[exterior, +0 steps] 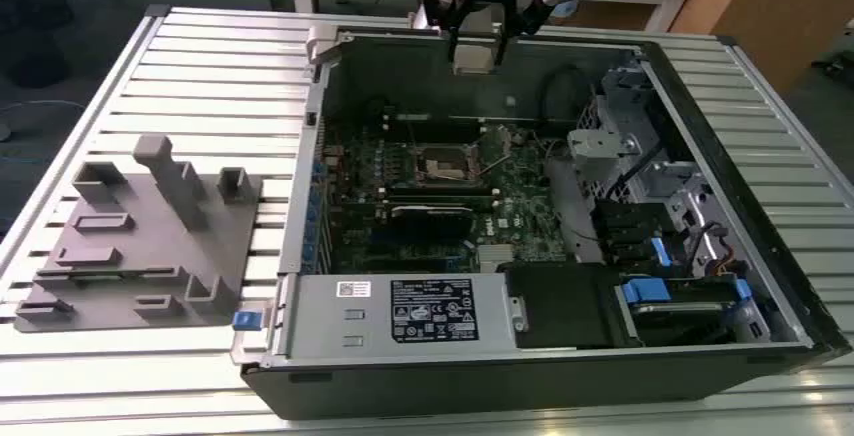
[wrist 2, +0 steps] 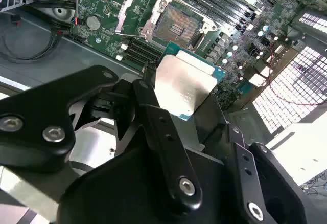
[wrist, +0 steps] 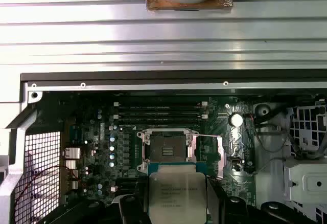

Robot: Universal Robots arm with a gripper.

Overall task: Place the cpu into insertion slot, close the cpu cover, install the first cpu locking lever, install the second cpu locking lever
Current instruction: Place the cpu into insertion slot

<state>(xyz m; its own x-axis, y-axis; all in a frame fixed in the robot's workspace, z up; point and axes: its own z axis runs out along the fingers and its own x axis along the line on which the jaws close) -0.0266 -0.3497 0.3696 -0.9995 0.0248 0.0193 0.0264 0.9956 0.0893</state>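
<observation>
From the exterior view's left, I see a grey fixture (exterior: 140, 246) on the slatted table (exterior: 200, 66), then the open case (exterior: 534, 386) to its right. My gripper (exterior: 477, 54) hangs above the case's far wall, pinching the cpu (wrist 2: 183, 87) by two opposite edges, with its metal top facing the second wrist view. The slot (exterior: 447, 164) lies bare on the board (exterior: 367, 171), well apart from the cpu, with the cover (wrist: 220, 157) swung open beside it.
</observation>
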